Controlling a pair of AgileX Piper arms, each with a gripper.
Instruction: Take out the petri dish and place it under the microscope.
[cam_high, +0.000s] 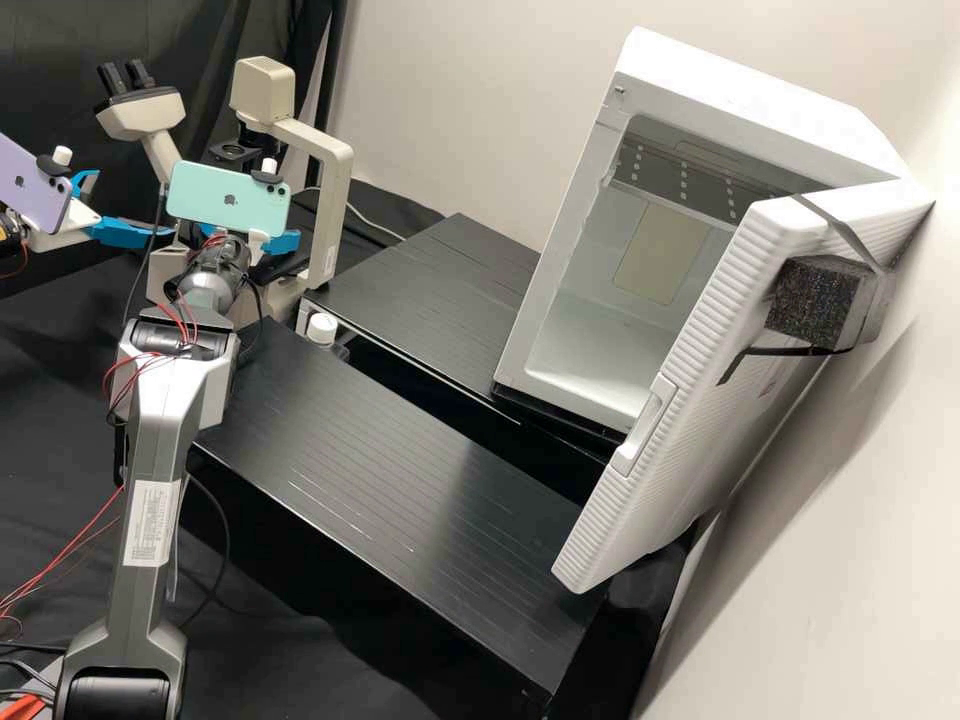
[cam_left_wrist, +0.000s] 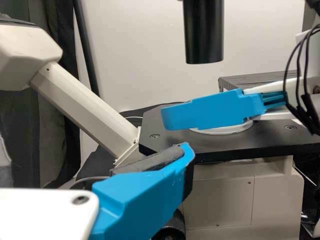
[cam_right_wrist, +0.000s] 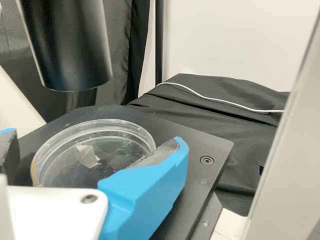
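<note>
At the microscope (cam_high: 332, 165), my right gripper (cam_high: 284, 242) is by the stage and my left gripper (cam_high: 128, 204) stands open to the left of it. The right wrist view shows the clear round petri dish (cam_right_wrist: 95, 145) lying on the black stage (cam_right_wrist: 192, 145), below the dark cylinder (cam_right_wrist: 70, 45). My right gripper (cam_right_wrist: 95, 142) is open around the dish, one finger overlapping its rim. In the left wrist view, my left gripper (cam_left_wrist: 95, 155) is in front of the stage (cam_left_wrist: 170, 137); a finger of the right gripper partly hides the dish (cam_left_wrist: 230, 131).
A white incubator box (cam_high: 625, 75) stands open at the right, its door (cam_high: 690, 370) swung toward the front. Two black platforms (cam_high: 400, 440) lie between it and the arms. A small white-capped bottle (cam_high: 322, 328) stands beside the microscope's base. A white cable (cam_right_wrist: 220, 101) runs behind the stage.
</note>
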